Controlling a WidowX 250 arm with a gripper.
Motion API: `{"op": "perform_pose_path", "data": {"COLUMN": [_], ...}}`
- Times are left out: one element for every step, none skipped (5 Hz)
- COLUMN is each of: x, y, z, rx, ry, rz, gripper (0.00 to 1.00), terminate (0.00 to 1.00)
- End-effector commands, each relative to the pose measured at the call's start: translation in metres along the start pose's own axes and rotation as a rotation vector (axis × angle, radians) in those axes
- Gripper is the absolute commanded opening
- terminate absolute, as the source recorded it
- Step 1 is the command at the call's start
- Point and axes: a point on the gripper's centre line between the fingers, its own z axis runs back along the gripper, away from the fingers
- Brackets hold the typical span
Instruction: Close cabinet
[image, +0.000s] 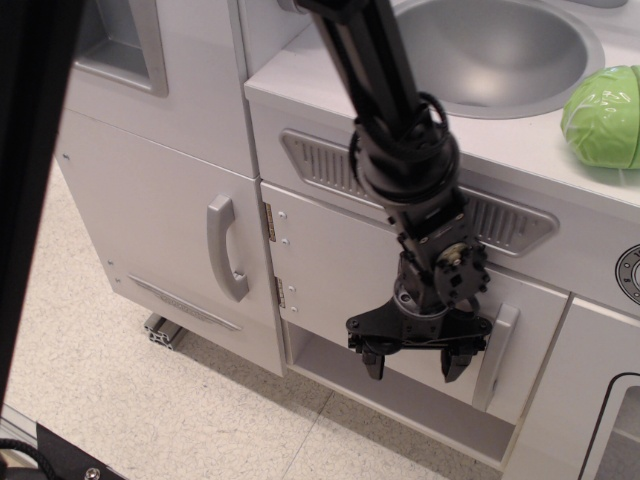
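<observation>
The cabinet door (335, 275) is a squarish flat white panel under the sink counter, with small metal hinges (270, 222) on its left edge and a pale grey bar handle (494, 357) on its right. It lies nearly flush with the cabinet front, so the inside is hidden. My gripper (412, 364) hangs in front of the door's lower right part, just left of the handle. Its jaws stand apart and hold nothing. The black arm comes down from the top across the counter.
A taller narrow white door with a curved handle (225, 248) stands to the left. A metal sink bowl (500, 45) and a green toy cabbage (605, 115) are on the counter. A windowed white door (600, 400) is at the right. Speckled floor lies below.
</observation>
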Motion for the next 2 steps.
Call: {"op": "perform_pose_path", "data": {"x": [0.004,-0.01], "y": [0.01,0.03], "z": [0.031,0.045], "rx": [-0.062,-0.074], "ry": [-0.077,-0.075], "rz": [-0.09,-0.138], "gripper": [1.0,1.0], "terminate": [0.0,0.0]}}
